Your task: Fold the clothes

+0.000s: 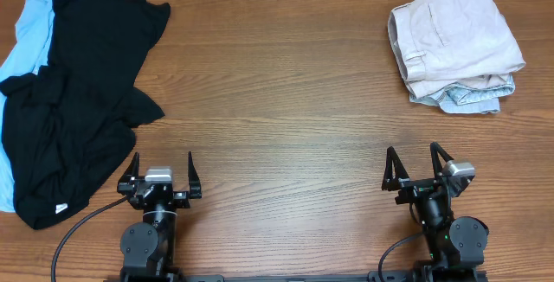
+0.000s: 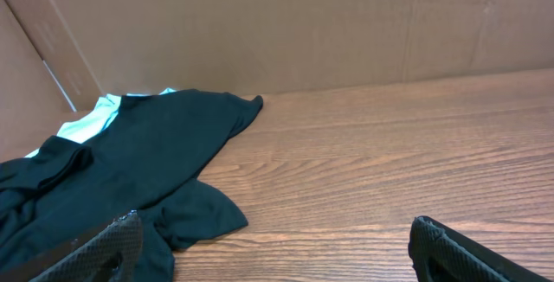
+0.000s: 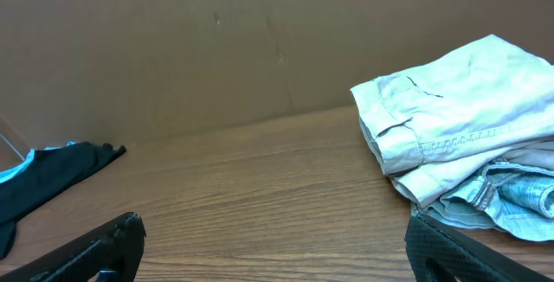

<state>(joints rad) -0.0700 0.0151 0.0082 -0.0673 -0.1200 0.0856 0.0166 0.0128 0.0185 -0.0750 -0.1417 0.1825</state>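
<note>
- Your left pincer (image 1: 163, 164) stands spread wide and holds nothing. The black T-shirt (image 1: 78, 100) lies crumpled ahead of it and off to its left, with the white tag (image 1: 61, 208) at the shirt's near edge, well to the pincer's left.
- Your right pincer (image 1: 413, 157) is also wide and empty, with bare table (image 1: 277, 100) in front. The shirt is well apart from it, far to its left.
- The shirt lies over a light-blue garment (image 1: 30, 31). If you pinch deep there, you will likely lift both.
- The cloth is bunched. If you grab a mid-fold instead of an edge, it will probably drag as a lump.
- If you reach the right pincer across to the shirt, the two arms may meet.
- The folded stack (image 1: 454, 40) sits ahead and to the right of the right pincer, so a wide sweep could topple it.
</note>
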